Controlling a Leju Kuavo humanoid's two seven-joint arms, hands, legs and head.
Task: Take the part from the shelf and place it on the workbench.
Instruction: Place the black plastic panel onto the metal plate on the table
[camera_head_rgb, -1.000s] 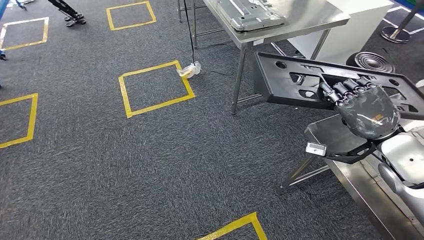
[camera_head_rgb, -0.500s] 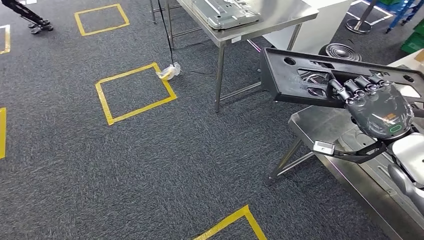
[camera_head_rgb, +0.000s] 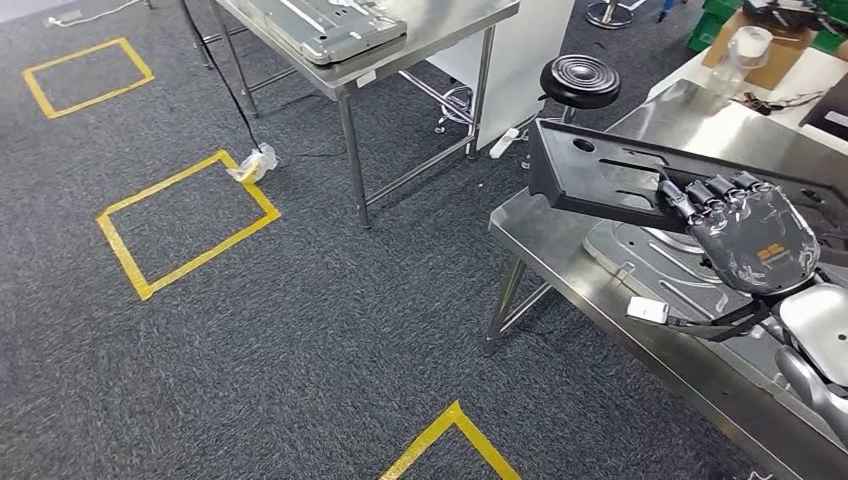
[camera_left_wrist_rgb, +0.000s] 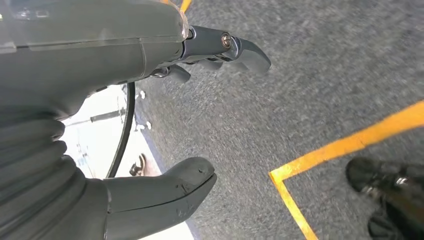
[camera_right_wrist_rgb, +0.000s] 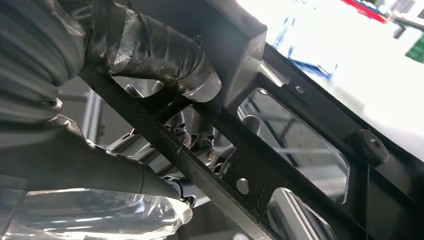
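Dark grey carpet (camera_head_rgb: 300, 330) with yellow tape squares (camera_head_rgb: 185, 222) all over the floor, and two steel tables in the room. One further back has a grey metal tray-looking part (camera_head_rgb: 320, 25) on it, and the nearer workbench (camera_head_rgb: 570, 265) is right in front of the robot, with silvery stamped pieces (camera_head_rgb: 650, 265) already lying on it

The right hand (camera_head_rgb: 745, 235) has the black part (camera_head_rgb: 600, 175), a flat plastic panel with cutouts, fingers curled over its edge and hooked through one of the openings. From the right wrist view you can see the thumb (camera_right_wrist_rgb: 150, 50) wrapped on one side of the frame, so it's a proper grip. The panel hangs in the air above the near corner of the workbench, tilted, not touching the steel as far as I can tell

Left hand (camera_left_wrist_rgb: 165, 115) is just dangling over the carpet, fingers apart, holding nothing

So I'd say the pick from the shelf is done and it's in the carry/approach bit. Next it probably needs to level the panel, lower it onto those silvery pieces, then let go
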